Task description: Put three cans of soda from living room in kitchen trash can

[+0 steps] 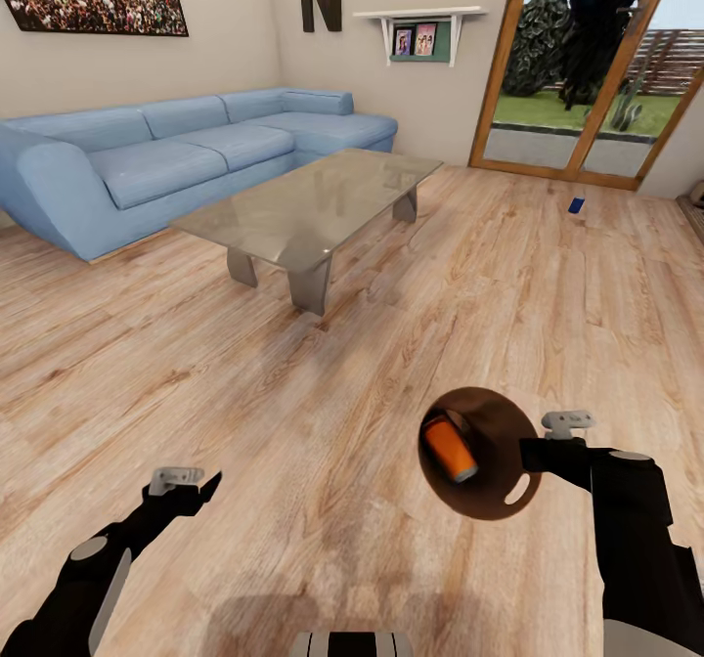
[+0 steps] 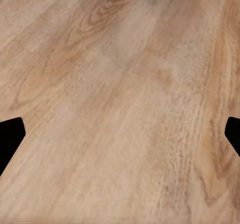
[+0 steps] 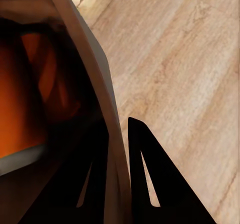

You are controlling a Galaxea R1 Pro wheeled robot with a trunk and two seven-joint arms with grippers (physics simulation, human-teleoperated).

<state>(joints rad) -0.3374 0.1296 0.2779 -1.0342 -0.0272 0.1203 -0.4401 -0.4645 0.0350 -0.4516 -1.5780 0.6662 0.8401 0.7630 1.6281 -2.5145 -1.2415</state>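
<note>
I hold the tash can [image 1: 489, 461] by its rim in my right gripper [image 3: 117, 184] — orange can [image 1: 450, 448] lying inside | left gripper [image 1: 186, 486] spread, empty | blue can [image 1: 576, 205] on floor far beyond the bin, toward glass doors [image 1: 577, 61] — right arm's side.

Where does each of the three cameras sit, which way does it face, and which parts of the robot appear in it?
Head view: from the robot's head, forward and down over the living room; both arms, the right gripper on the trash can holding the orange soda can.
Left wrist view: near the left gripper, facing the wood floor; two dark fingertips.
Right wrist view: along the fingers clamping the bin wall.
Shared: head and right wrist views both show bin and orange can.
</note>
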